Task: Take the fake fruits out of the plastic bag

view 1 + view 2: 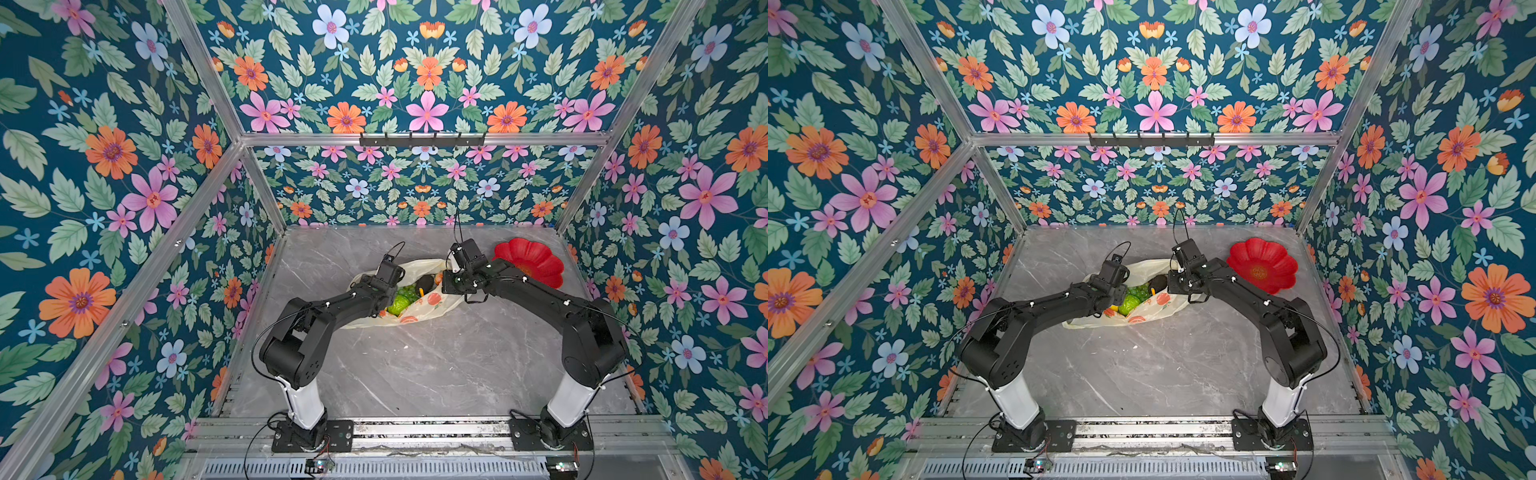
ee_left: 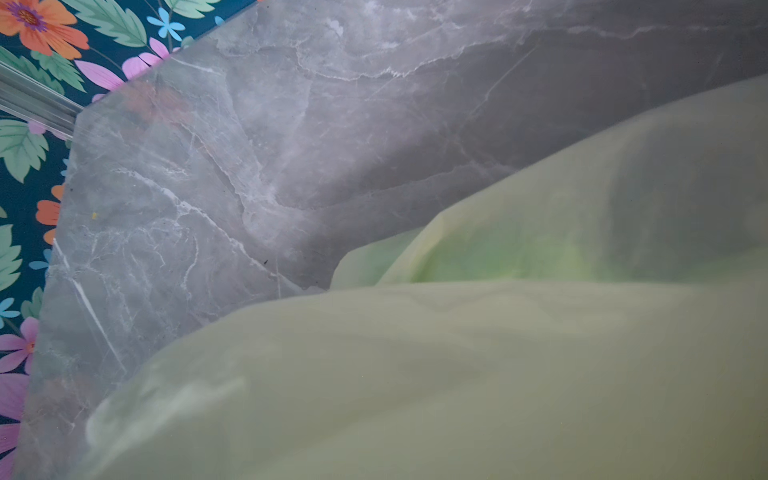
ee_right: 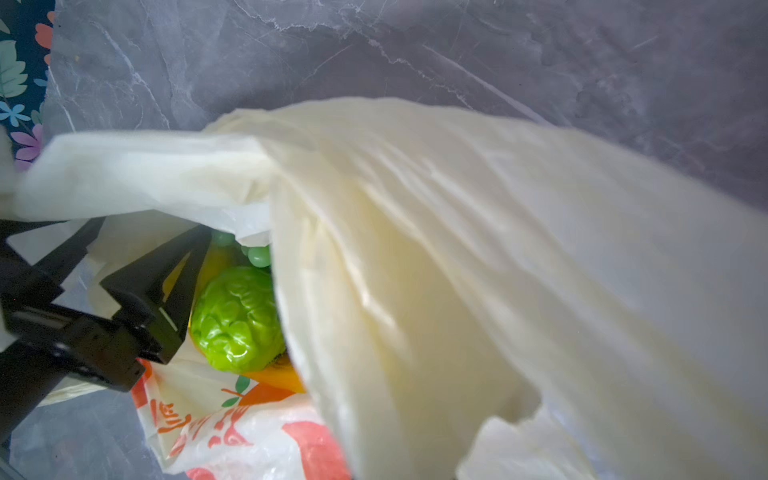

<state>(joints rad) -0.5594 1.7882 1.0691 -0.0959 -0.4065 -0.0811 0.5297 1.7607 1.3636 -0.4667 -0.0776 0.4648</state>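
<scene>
Left gripper (image 3: 153, 232) is hovering, fingers spread, in the mouth of the plastic bag (image 3: 457, 249).
Right gripper (image 1: 444, 279), fingers pressed together, is apparently pinching the thin, crinkly film up; the glossy bumpy green fruit (image 3: 237, 320) is lying inside beside the green grape bunch (image 3: 257, 254), likely light, rigid and slippery, so gripping across its middle is looking safest.

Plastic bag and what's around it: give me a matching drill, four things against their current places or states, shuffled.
Things
1. bumpy green fruit
2. red plate
3. left gripper
4. right gripper

Places or states
A. shut on the film of the plastic bag, holding its mouth up
B. fingers apart at the bag's mouth
C. lying inside the bag
D. on the table, apart from the bag

Pairs: 1-C, 2-D, 3-B, 4-A
</scene>
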